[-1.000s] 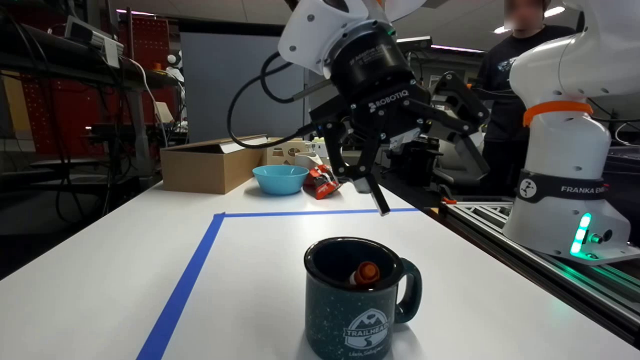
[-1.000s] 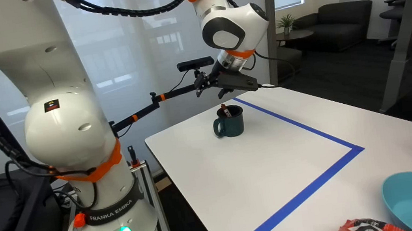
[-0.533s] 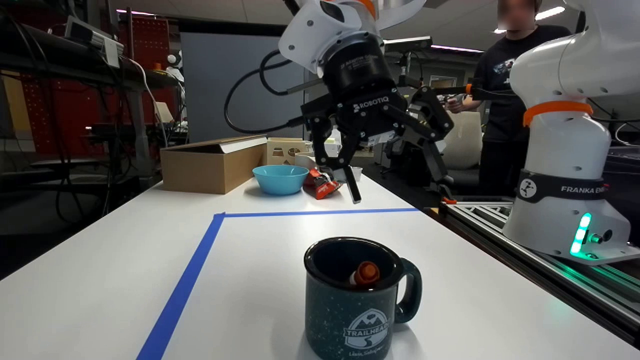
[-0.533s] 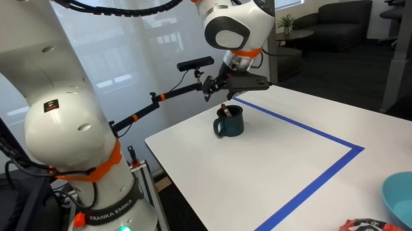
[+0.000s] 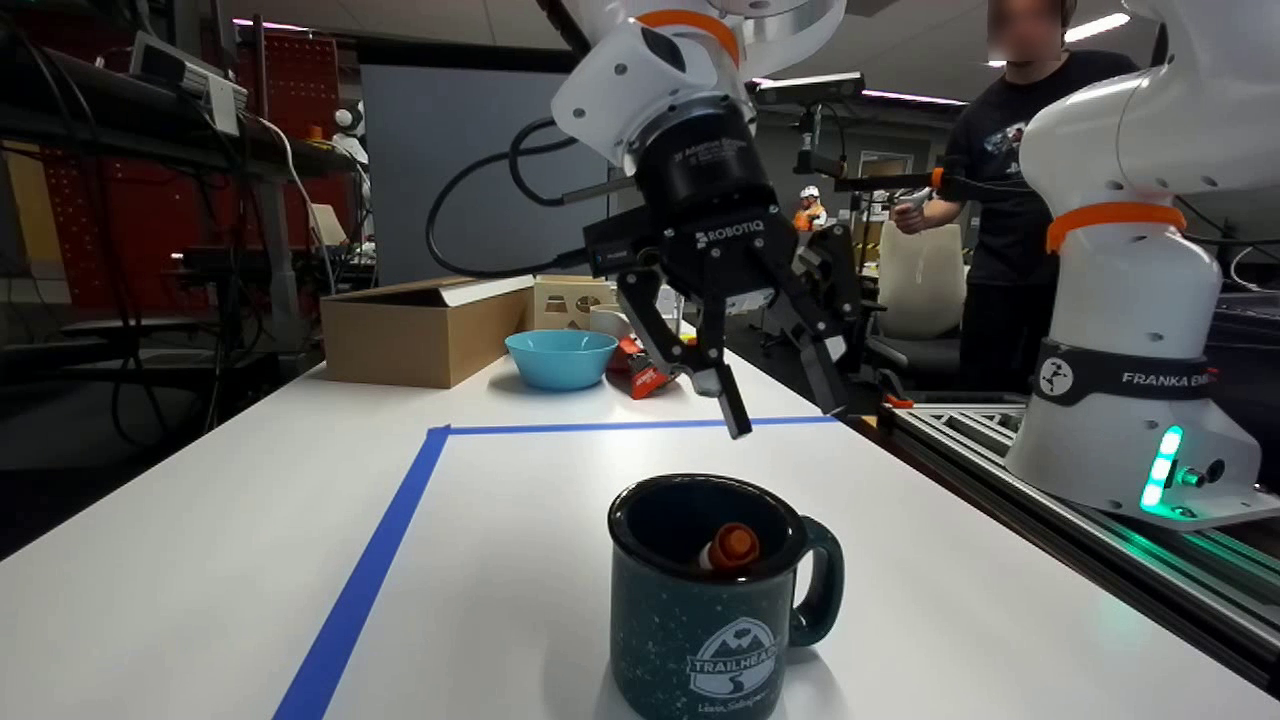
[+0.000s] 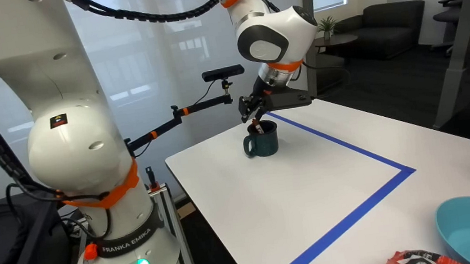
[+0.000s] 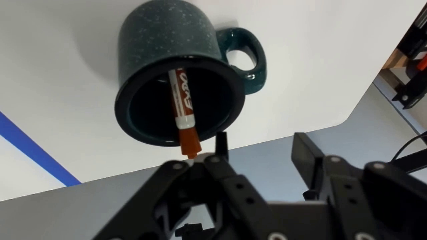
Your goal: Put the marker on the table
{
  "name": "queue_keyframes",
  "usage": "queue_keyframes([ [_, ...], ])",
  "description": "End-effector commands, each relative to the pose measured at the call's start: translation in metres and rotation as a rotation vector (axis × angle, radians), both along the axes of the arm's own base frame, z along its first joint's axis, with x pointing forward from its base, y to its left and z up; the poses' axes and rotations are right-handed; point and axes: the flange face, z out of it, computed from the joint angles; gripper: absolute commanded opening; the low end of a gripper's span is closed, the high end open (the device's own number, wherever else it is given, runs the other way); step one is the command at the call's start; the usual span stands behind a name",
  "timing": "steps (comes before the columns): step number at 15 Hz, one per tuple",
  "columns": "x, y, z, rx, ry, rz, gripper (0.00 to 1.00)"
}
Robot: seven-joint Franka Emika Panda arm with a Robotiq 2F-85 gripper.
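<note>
The marker point(image 7: 181, 103), with a brown-orange cap and a white band, leans inside a dark green speckled mug point(image 7: 166, 36), cap end up past the rim. Its cap point(image 5: 735, 547) also shows within the mug point(image 5: 670, 630) in an exterior view. The mug stands upright on the white table point(image 6: 244, 203). My gripper point(image 7: 262, 145) is partly open, with nothing between its fingers. In the wrist view the cap lies just outside the left finger point(image 7: 221, 145), not in the gap. The gripper point(image 6: 251, 117) hangs just above the mug in an exterior view.
Blue tape point(image 6: 346, 221) marks lines on the table. A light-blue bowl point(image 5: 560, 360), a red packet point(image 5: 645, 370) and a cardboard box point(image 5: 400, 340) stand at the table's far end. A camera on a black arm point(image 6: 223, 73) is close behind the gripper.
The jaws have drawn closer together but remain apart. In an exterior view the gripper has come down and right, nearer the mug. Mug and marker have not moved.
</note>
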Motion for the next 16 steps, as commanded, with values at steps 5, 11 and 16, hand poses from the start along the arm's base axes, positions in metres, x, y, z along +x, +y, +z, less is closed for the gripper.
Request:
queue_keyframes([
  [5,0.026,-0.023,-0.014,0.003,-0.062,0.04,0.62],
  [11,0.061,-0.012,-0.019,0.019,-0.087,0.118,0.63],
  [16,0.074,0.006,-0.017,0.031,-0.099,0.15,0.67],
])
